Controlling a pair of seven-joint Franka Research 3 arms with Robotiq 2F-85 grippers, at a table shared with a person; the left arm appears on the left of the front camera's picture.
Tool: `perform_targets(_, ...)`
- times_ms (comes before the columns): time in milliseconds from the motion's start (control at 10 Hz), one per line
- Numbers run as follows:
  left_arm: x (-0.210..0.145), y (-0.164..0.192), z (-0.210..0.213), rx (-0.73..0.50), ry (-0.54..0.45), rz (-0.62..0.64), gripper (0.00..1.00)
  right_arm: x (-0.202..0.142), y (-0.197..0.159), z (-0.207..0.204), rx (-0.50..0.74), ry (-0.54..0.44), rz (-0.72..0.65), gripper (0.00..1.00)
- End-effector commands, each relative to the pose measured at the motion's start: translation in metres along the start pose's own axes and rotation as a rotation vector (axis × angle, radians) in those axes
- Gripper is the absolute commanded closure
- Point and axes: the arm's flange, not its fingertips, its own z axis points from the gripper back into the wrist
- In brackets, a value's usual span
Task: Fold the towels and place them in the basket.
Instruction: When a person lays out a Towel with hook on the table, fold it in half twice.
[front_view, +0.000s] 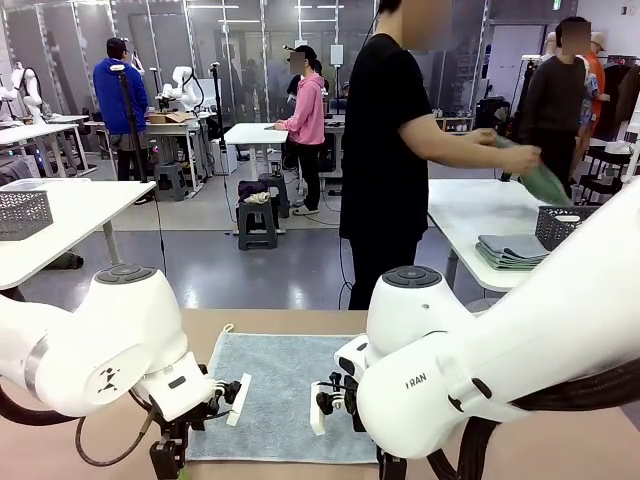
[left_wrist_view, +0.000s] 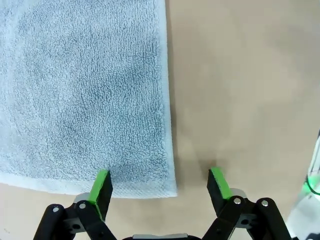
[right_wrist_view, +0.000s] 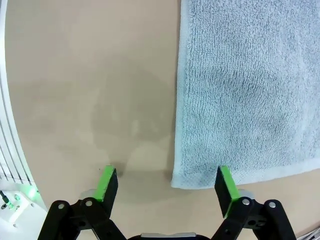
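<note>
Jaws on both arms stand open astride hemmed corners of the pale-blue terry towel (left_wrist_view: 85, 90).

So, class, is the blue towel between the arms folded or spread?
Spread: the blue towel lies flat, one layer thick at both near corners.

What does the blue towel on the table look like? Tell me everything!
The towel is pale blue, fluffy terry cloth with a flat hemmed border. It lies spread flat and unfolded on the tan table, with what looks like a small loop at one far corner. The left gripper and right gripper, both open, each straddle a near corner, one finger over cloth, one over table. Whether they touch it is unclear.
</note>
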Motion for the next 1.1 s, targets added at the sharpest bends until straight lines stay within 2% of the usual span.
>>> perform_targets(0, -0.001, 0.006, -0.002, 0.007, -0.023, -0.019, 0.19, 0.004, -0.003, -0.005, -0.022, 0.015, -0.011, 0.20)
perform_targets(400, -0.001, 0.007, 0.002, 0.016, -0.025, -0.012, 0.19, 0.004, -0.005, -0.001, -0.040, 0.018, -0.029, 0.20)
perform_targets(500, -0.001, 0.008, 0.004, 0.020, -0.021, -0.015, 0.38, 0.004, -0.006, 0.000, -0.046, 0.017, -0.028, 0.38)
perform_targets(600, -0.002, 0.009, 0.006, 0.018, -0.022, -0.013, 0.38, 0.005, -0.007, 0.002, -0.047, 0.016, -0.031, 0.40)
perform_targets(700, -0.002, 0.009, 0.007, 0.020, -0.017, -0.013, 0.58, 0.006, -0.008, 0.002, -0.051, 0.017, -0.029, 0.58)
perform_targets(800, -0.003, 0.009, 0.008, 0.022, -0.017, -0.014, 0.44, 0.006, -0.007, 0.003, -0.058, 0.017, -0.026, 0.60)
perform_targets(900, -0.004, 0.010, 0.009, 0.023, -0.017, -0.014, 0.78, 0.008, -0.007, 0.003, -0.058, 0.020, -0.022, 0.78)
perform_targets(1000, -0.005, 0.010, 0.010, 0.020, -0.016, -0.014, 0.63, 0.008, -0.007, 0.003, -0.056, 0.024, -0.020, 0.79)
